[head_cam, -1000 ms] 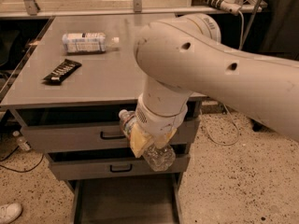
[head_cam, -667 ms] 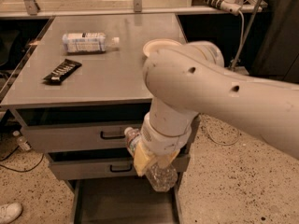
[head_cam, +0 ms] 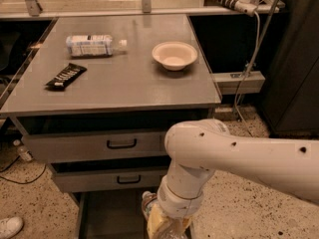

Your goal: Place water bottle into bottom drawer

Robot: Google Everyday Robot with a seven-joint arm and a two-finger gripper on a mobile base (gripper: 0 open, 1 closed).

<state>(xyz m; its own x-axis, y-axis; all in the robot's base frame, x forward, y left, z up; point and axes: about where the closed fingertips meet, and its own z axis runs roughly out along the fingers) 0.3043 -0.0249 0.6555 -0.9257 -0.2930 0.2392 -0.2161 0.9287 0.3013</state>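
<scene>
Grey metal cabinet top [head_cam: 129, 83] fills the upper half of the camera view. On it, at 10 o'clock, a plastic bottle wrapped in a large white-blue label [head_cam: 92, 45] lies on its side, with a black foil-wrapped snack bar [head_cam: 66, 76] lying flat just below it toward 9 o'clock. A shallow cream-coloured bowl [head_cam: 174, 55] sits upright at about 12 o'clock, well apart from both. Under the top, the upper grey drawer with a black handle [head_cam: 89, 146] and the middle grey drawer [head_cam: 99, 179] are closed. The wide, shallow grey bottom drawer [head_cam: 107, 215] is pulled out at 7 o'clock, its dark inside showing. The thick white robot arm [head_cam: 239, 158] enters from 3 o'clock and bends down to 6 o'clock, where the gripper [head_cam: 167, 225] with yellowish pads sits at the lower frame edge, over the right part of the open bottom drawer. It is pinched onto the small clear crinkled plastic water bottle [head_cam: 148, 203], which is tilted with its pale cap toward 10 o'clock. The lower body runs out of frame; whether it touches the drawer floor cannot be told. A white shoe [head_cam: 10, 226] rests on the speckled floor [head_cam: 30, 198] at 8 o'clock.
</scene>
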